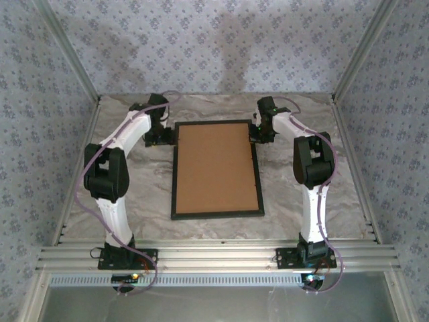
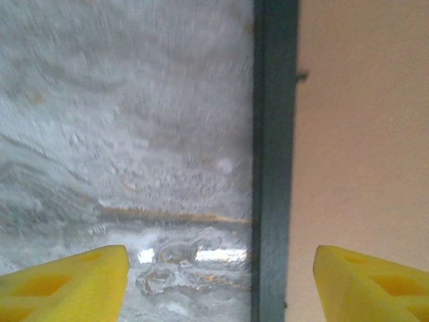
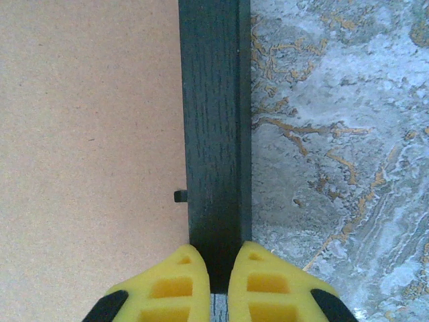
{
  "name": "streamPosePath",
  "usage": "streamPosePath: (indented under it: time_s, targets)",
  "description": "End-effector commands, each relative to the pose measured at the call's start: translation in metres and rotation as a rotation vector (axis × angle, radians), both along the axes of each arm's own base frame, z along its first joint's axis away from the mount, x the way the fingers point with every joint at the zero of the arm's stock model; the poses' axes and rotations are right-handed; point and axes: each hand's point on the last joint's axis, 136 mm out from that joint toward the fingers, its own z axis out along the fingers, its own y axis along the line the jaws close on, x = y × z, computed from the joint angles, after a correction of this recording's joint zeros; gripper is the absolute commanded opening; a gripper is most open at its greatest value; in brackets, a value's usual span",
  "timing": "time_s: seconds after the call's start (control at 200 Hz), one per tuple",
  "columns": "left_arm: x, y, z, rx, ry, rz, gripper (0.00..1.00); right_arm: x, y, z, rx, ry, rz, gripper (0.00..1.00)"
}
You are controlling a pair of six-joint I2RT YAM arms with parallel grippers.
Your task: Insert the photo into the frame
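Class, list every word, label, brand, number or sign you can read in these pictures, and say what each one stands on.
None: no readable text stands on the frame, the brown backing board, the marbled table or the floral wallpaper.

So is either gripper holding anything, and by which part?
The frame is held. The left gripper stands open astride the frame's left rail; the right gripper is shut around its right rail.
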Motion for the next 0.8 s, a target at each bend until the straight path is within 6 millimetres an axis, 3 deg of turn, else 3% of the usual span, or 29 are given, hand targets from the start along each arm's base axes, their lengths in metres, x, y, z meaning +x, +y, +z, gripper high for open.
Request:
streamPosePath:
  time_s: [0.0,0.185,0.36,0.795]
  targets:
    - [-0.011,0.0,-0.005,-0.017,-0.001,0.016,0.73,-0.013,0.007,-0.002,0.01,0.037,0.018,0.08]
    - [-0.031,-0.007,-0.032,-0.067,0.068,0.043,0.73,-0.014,0.007,-0.003,0.01,0.042,0.02,0.08]
    - [-0.039,-0.013,-0.044,-0.076,0.096,0.046,0.74,-0.013,0.008,-0.003,0.01,0.042,0.021,0.08]
    - [-0.064,-0.006,-0.049,-0.023,0.153,0.036,0.73,-0.014,0.008,-0.003,0.01,0.046,0.021,0.08]
